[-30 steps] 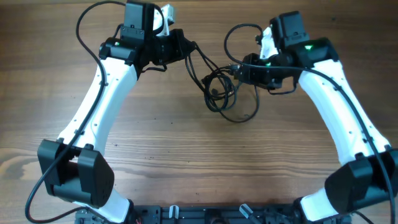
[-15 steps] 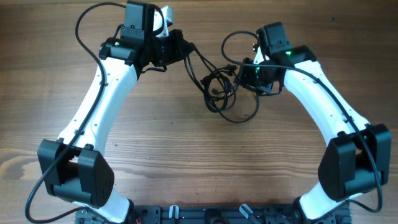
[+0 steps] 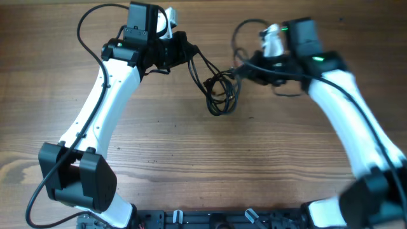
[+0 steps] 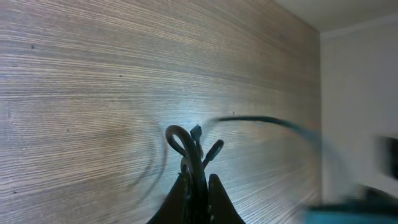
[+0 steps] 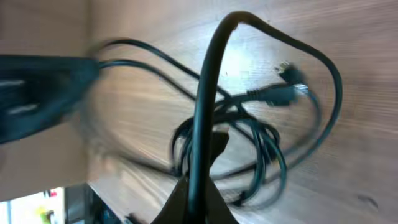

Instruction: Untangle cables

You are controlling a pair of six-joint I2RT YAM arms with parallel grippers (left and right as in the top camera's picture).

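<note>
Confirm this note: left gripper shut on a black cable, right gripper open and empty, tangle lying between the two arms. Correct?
Not quite. The right gripper is not open and empty: the right wrist view shows it shut on the black cable. The rest stands: the left gripper is shut on a black cable, and the tangle lies between the two arms.
</note>
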